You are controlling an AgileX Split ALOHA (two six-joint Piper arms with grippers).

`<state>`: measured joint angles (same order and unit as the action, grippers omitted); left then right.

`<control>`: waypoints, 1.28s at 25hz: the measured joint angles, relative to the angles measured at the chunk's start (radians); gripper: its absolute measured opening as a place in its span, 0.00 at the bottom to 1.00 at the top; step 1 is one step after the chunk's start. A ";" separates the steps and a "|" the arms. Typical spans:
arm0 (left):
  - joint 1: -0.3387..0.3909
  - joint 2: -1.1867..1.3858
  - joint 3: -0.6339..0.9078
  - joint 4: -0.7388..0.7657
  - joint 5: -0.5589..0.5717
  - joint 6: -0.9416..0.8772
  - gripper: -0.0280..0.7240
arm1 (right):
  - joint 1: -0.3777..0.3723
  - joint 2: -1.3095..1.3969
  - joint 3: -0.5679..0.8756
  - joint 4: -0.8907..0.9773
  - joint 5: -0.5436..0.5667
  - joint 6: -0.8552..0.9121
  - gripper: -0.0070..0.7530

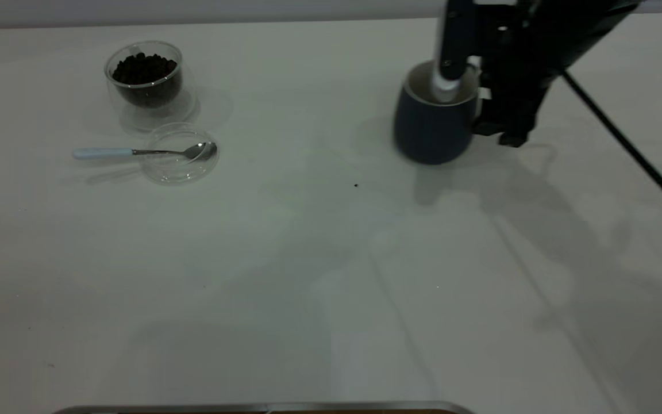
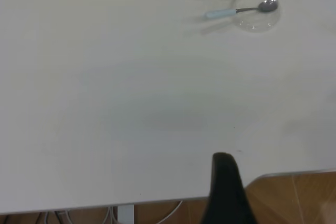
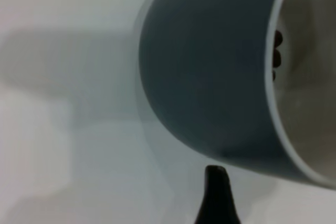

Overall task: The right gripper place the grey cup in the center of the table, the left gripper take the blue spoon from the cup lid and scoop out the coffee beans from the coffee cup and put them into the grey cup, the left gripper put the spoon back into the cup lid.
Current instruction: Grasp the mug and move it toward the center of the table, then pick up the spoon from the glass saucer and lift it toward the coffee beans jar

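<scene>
The grey cup (image 1: 428,129) stands upright at the far right-centre of the table (image 1: 308,259). My right gripper (image 1: 472,95) is at its right rim, with one finger inside the cup and the other outside. The cup fills the right wrist view (image 3: 210,66), and a few dark specks show inside its rim. The coffee cup (image 1: 148,86) with the coffee beans (image 1: 144,69) stands at the far left. In front of it the blue spoon (image 1: 104,153) lies with its bowl in the cup lid (image 1: 179,155). My left gripper (image 2: 223,182) hangs over the table's edge, far from them.
A black cable (image 1: 630,149) runs across the table at the right behind the right arm. A tiny dark speck (image 1: 356,185) lies near the middle. A wooden floor (image 2: 299,198) shows past the table edge in the left wrist view.
</scene>
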<state>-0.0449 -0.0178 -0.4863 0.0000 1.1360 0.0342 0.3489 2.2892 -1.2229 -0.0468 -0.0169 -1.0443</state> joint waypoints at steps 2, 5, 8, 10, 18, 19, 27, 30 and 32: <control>0.000 0.000 0.000 0.000 0.000 0.000 0.82 | 0.031 0.000 -0.001 0.000 -0.012 0.002 0.79; 0.000 0.000 0.000 0.000 0.000 0.000 0.82 | 0.079 0.000 -0.002 0.001 -0.027 0.017 0.79; 0.000 0.000 0.000 0.000 0.000 0.000 0.82 | 0.129 0.000 -0.002 0.005 -0.042 0.047 0.79; 0.000 0.000 0.000 0.000 0.000 0.000 0.82 | 0.162 0.000 -0.003 0.015 -0.053 0.074 0.79; 0.000 0.000 0.000 0.000 0.000 0.000 0.82 | 0.199 -0.063 -0.003 0.154 0.047 0.157 0.79; 0.000 0.000 0.000 0.000 0.000 0.000 0.82 | 0.197 -0.098 -0.003 0.175 0.095 0.161 0.79; 0.000 0.000 0.000 0.000 0.000 0.000 0.82 | 0.189 -0.489 -0.003 0.234 0.557 0.377 0.79; 0.000 0.000 0.000 0.000 0.000 0.000 0.82 | 0.189 -0.640 -0.003 0.234 0.770 0.505 0.79; 0.000 0.000 0.000 0.000 0.000 0.000 0.82 | 0.189 -0.723 -0.003 0.234 0.887 0.560 0.79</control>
<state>-0.0449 -0.0178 -0.4863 0.0000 1.1360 0.0342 0.5377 1.5664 -1.2260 0.1874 0.8701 -0.4846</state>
